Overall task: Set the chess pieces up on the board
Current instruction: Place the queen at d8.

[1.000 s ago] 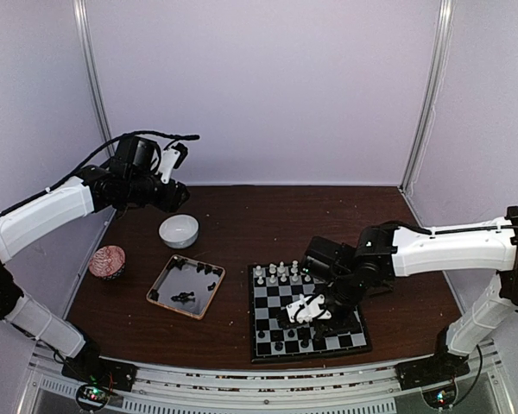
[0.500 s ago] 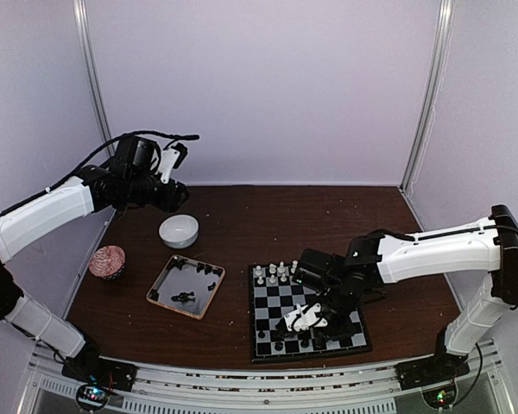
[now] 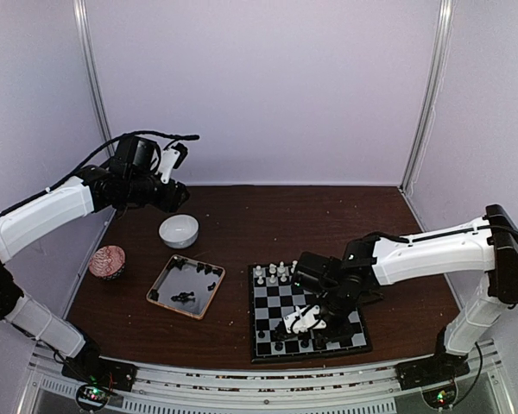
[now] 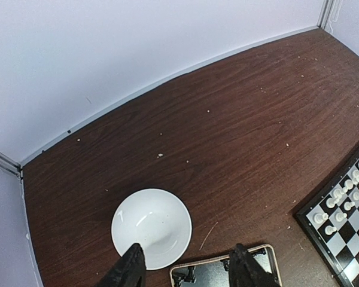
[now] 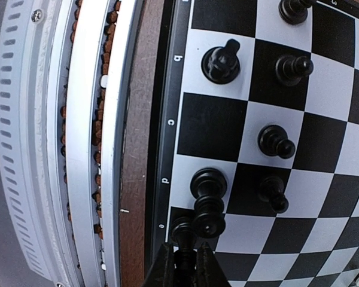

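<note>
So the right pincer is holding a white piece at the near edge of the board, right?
Not quite. The piece in the right pincer is black, not white. The right wrist view shows it gripped there, at the near edge of the board.

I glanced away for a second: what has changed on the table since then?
The right gripper, shut on a black piece, moved down at the near edge of the board. It took hold of nothing new and let nothing go. The left gripper, bowl, tray and white pieces stayed put.
</note>
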### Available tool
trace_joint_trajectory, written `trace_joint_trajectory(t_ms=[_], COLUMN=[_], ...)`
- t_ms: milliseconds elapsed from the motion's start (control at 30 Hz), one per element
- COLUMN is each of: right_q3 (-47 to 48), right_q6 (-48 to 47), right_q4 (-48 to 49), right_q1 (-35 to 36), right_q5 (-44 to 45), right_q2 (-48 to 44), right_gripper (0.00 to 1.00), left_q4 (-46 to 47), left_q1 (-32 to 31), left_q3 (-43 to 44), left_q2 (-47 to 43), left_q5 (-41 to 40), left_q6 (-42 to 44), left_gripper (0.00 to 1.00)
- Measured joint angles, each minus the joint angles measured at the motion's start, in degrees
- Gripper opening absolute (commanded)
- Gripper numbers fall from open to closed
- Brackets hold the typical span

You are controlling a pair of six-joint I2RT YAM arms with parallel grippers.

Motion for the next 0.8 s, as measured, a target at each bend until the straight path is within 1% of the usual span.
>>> trace_joint_trajectory(t_ms=[300,533,667,800], right_q3=[0.0,0.0,0.0,0.2], right_q6=[0.2,0.3,0.6,0.7], right_q4=[0.3,0.3,0.2,-0.5], right_q1=[0.1,0.3,0.2,0.2], right_q5=[0.7,0.8,1.0,1.4], right_q2=[0.2,0.2,0.2,0.0], right_gripper=[0.03,0.19,0.25,0.39], left_q4=[0.0,0.0,0.0,0.0], left_q1=[0.0,0.0,0.0,0.0], left_q3=[0.0,0.0,0.0,0.0], left_q2=[0.0,0.0,0.0,0.1], left_q5=[0.3,0.5,0.6,0.7], left_q6=[0.0,0.0,0.0,0.0], left_gripper=[0.48,0.48,0.48,0.48])
